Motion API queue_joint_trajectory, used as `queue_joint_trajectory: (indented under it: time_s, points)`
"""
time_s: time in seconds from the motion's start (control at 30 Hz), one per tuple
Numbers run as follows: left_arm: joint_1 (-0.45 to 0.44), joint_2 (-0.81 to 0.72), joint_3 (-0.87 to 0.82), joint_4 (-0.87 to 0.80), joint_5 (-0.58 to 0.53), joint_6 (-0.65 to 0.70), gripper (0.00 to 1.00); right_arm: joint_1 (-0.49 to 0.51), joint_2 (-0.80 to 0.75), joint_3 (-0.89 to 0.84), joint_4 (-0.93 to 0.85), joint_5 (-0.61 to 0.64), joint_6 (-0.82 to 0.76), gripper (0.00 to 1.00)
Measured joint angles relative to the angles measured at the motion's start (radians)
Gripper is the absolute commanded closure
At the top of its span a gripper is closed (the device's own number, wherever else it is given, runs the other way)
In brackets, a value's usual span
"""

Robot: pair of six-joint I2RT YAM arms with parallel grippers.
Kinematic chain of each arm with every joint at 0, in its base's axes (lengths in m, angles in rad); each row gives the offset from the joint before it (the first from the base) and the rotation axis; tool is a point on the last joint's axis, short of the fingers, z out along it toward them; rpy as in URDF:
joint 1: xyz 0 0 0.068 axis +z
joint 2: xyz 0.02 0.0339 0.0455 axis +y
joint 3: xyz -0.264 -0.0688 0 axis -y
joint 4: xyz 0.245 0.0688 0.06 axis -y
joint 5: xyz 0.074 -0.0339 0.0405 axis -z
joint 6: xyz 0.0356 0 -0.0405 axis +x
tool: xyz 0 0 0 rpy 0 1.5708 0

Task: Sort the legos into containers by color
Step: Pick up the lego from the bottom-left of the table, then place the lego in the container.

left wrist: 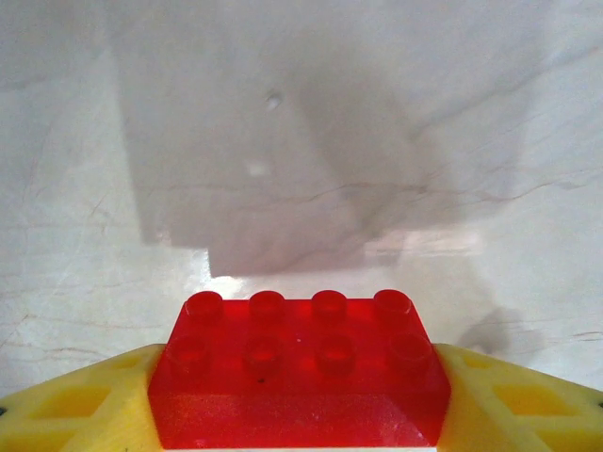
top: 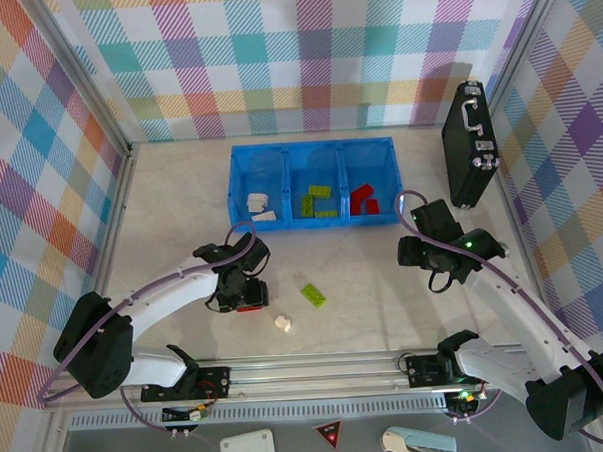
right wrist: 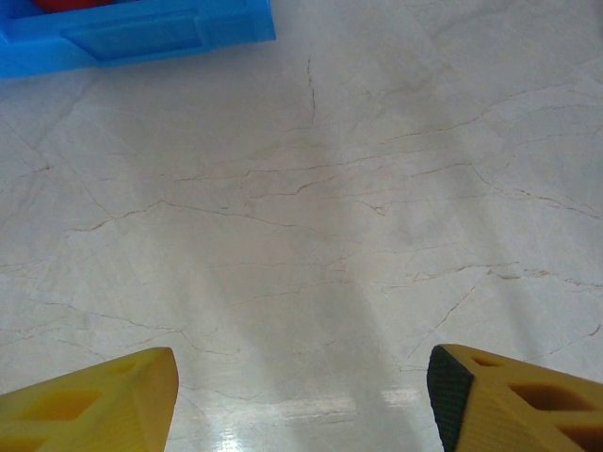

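Note:
My left gripper is closing on a red lego, its yellow fingers at both ends; from above that red lego sits low near the table under the left gripper. A lime green lego and a cream lego lie loose on the table. The blue tray holds cream bricks on the left, green in the middle, red on the right. My right gripper stands open over bare table, near the tray's corner.
A black case with metal latches stands at the back right against the plaid wall. The metal rail runs along the near edge between the arm bases.

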Motion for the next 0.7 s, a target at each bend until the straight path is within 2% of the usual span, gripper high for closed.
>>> queue_joint_trajectory:
  time_s: [0.27, 0.5, 0.7]
  points:
    - [0.0, 0.008, 0.111, 0.038, 0.036, 0.021, 0.38, 0.0, 0.0, 0.0, 0.0, 0.001, 0.0, 0.28]
    - [-0.009, 0.046, 0.185, 0.19, 0.134, 0.025, 0.38, 0.0, -0.001, 0.0, -0.002, 0.001, 0.001, 0.28]
    - [-0.011, 0.159, 0.292, 0.325, 0.225, 0.02, 0.39, 0.0, -0.007, 0.0, -0.014, 0.002, 0.003, 0.29]
